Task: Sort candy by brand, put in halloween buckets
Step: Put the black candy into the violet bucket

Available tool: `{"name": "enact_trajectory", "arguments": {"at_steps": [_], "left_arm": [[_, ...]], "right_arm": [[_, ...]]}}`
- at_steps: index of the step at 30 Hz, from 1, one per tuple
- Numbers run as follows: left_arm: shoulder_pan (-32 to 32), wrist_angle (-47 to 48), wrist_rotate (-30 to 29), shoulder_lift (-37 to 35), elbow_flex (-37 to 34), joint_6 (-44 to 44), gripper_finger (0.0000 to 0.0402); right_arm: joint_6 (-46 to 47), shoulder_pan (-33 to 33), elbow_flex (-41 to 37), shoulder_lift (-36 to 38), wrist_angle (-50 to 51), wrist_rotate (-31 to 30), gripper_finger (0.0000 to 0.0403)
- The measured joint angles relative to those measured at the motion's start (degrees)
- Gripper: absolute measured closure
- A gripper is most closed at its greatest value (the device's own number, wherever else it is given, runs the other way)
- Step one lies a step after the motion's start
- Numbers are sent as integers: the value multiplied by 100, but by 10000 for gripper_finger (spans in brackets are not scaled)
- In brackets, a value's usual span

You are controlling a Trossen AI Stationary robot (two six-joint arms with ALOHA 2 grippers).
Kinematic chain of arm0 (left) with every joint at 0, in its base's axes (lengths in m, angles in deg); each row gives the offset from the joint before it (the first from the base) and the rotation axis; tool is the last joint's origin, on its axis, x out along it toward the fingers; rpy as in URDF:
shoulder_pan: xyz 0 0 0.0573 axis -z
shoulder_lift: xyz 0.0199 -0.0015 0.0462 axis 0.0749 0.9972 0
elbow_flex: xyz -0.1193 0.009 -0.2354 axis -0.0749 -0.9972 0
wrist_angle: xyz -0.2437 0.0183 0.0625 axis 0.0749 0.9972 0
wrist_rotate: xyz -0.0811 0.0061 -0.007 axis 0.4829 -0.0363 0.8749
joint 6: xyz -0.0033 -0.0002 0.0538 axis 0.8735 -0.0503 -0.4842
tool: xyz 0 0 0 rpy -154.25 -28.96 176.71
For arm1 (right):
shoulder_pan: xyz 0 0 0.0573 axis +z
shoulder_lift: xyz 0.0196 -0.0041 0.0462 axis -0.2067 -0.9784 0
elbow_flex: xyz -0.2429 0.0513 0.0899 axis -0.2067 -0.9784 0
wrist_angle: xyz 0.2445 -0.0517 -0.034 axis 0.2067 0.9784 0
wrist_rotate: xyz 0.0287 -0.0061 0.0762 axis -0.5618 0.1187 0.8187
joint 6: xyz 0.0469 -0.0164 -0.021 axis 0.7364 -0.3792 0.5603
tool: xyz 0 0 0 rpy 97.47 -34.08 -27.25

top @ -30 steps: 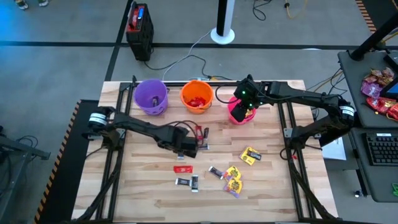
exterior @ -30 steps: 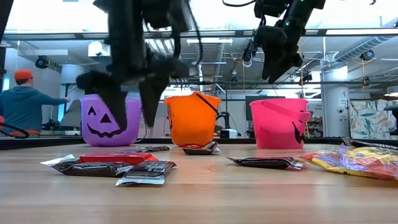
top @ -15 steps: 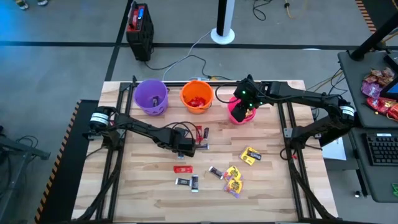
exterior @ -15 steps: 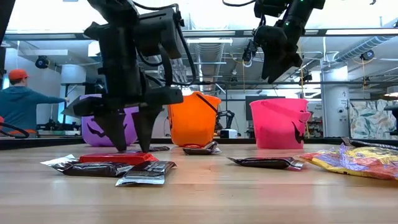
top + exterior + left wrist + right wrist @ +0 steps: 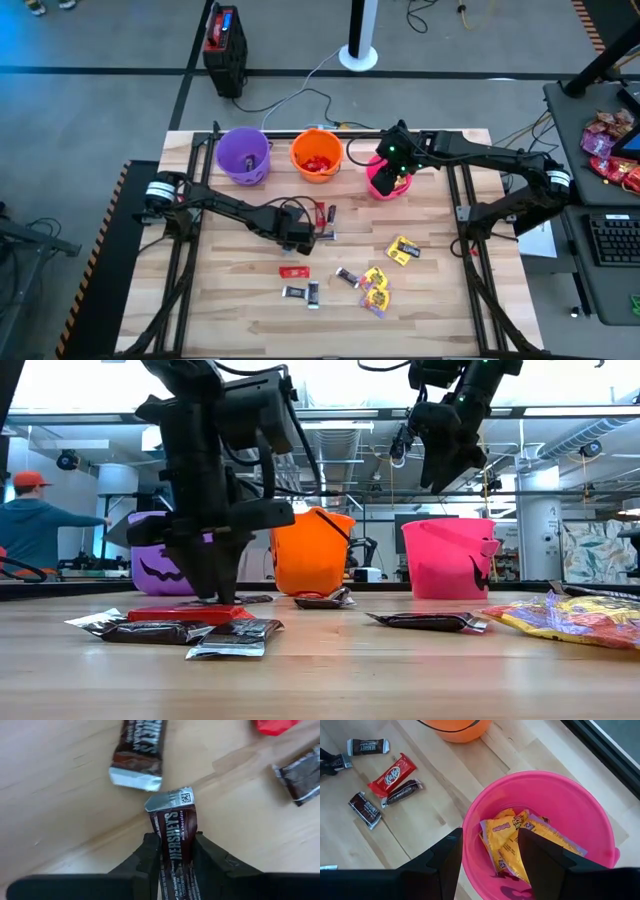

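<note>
Two fingers (image 5: pixel 150 857) of the left end effector (image 5: pixel 174 851) pinched on a brown chocolate bar (image 5: pixel 175 842) flat on the tabletop (image 5: pixel 60 815), right end effector (image 5: pixel 489 854) partly open above the pink bucket (image 5: pixel 570 795) of yellow packets (image 5: pixel 512 837).

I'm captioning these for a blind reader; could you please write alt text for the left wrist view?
The left hand grips a brown Hershey's bar lying on the wood table, one dark finger on each side. A second Hershey's bar lies just beyond it, with another dark bar and a red wrapper at the picture's edge.
</note>
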Motion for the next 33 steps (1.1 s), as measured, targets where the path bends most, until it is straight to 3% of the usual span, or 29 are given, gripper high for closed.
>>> {"name": "enact_trajectory", "arguments": {"at_steps": [11,20,29,33], "left_arm": [[71,540,565,-653,255,-672,345],[86,1499,505,-1719,552,-1278,400],[-9,1741,-160,-3163,558,-1254,401],[-187,1954,-905,-3817,651,-1220,401]], "right_arm": [[-4,-1,-30,0,-2,-2,220],[-7,-2,-65,0,-75,-7,220],[36,-4,-66,0,-301,-8,220],[133,-4,-66,0,-304,-11,220]]}}
